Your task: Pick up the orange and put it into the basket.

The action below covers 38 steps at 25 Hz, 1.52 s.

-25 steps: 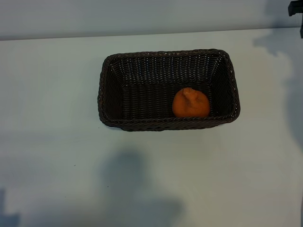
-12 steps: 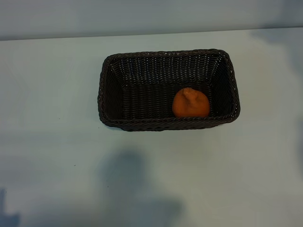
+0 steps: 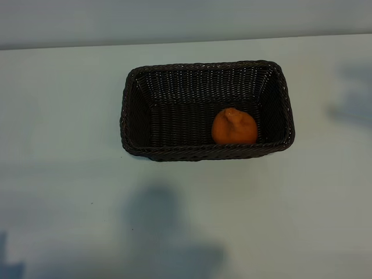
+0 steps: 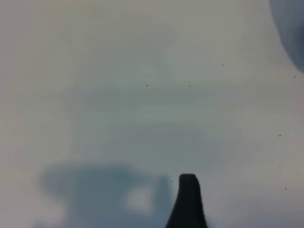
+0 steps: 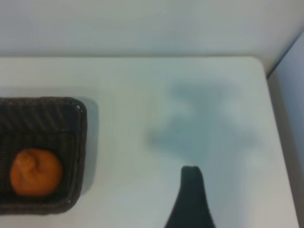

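One small, lumpy matte orange lies inside the dark woven wicker basket, centre frame, against its lower-right wall. Both grippers stand open and empty: the left gripper's finger over bare pale table, the right gripper's finger beside the basket.

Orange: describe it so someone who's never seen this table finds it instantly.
On the pale table stands one dark woven wicker basket, rectangular with rounded corners. Inside it, on the floor by the near wall toward the right end, lies the orange. It is the only thing in the basket: small, lumpy, bright orange against dark weave.

orange inside basket — near-right corner
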Each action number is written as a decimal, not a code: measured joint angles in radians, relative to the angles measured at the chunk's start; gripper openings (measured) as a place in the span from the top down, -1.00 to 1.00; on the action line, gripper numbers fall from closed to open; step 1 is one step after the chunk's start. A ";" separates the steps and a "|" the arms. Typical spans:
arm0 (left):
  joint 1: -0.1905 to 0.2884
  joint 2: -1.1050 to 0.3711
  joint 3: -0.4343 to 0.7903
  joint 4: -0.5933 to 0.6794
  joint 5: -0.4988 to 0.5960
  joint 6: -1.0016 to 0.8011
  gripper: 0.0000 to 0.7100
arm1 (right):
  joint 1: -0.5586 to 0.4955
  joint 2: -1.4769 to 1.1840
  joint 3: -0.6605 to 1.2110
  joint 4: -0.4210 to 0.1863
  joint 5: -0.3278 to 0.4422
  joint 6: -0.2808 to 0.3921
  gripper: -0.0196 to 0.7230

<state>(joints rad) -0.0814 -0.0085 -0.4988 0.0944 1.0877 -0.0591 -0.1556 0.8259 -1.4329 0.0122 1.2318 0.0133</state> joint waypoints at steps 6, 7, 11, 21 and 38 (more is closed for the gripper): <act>0.000 0.000 0.000 0.000 0.000 0.000 -0.67 | 0.000 -0.298 0.104 -0.012 -0.001 0.024 -0.50; 0.000 0.000 0.000 0.000 0.000 0.000 -0.67 | 0.000 -0.334 0.119 -0.012 -0.002 0.033 -0.50; 0.000 0.000 0.000 0.000 0.000 0.000 -0.67 | 0.000 -0.486 0.201 -0.021 -0.002 0.070 -0.50; 0.000 -0.001 0.000 0.000 0.000 0.000 -0.67 | 0.000 -0.738 0.440 -0.023 -0.034 0.081 -0.50; 0.000 -0.001 0.000 0.000 0.000 0.000 -0.67 | 0.000 -0.834 0.774 -0.031 -0.081 0.022 -0.50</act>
<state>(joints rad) -0.0814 -0.0093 -0.4988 0.0944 1.0877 -0.0591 -0.1556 -0.0085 -0.6589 -0.0185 1.1511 0.0351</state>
